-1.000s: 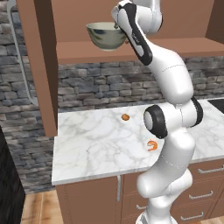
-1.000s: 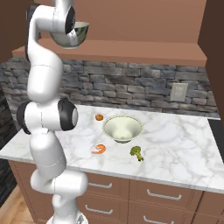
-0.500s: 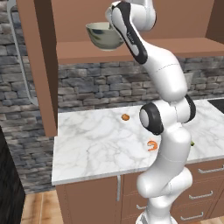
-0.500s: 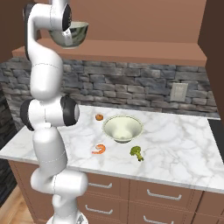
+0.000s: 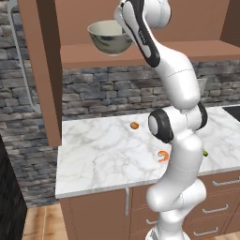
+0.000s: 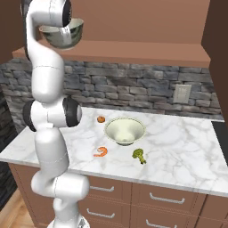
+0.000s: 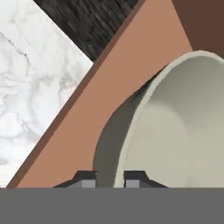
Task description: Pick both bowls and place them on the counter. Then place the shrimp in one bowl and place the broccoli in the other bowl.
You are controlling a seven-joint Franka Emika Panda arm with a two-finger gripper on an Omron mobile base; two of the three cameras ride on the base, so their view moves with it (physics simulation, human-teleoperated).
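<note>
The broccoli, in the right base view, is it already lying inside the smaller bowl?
No, the broccoli lies on the counter beside the smaller bowl.

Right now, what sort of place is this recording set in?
A kitchen, rendered rather than real: a white marble counter on brown cabinets with drawers, a grey stone backsplash, a wooden shelf, plus bowls and food such as the shrimp and broccoli.

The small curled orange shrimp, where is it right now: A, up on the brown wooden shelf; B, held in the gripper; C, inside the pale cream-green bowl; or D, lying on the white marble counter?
D: the small curled orange shrimp lies on the bare white marble counter, beside and apart from the pale cream-green bowl.
</note>
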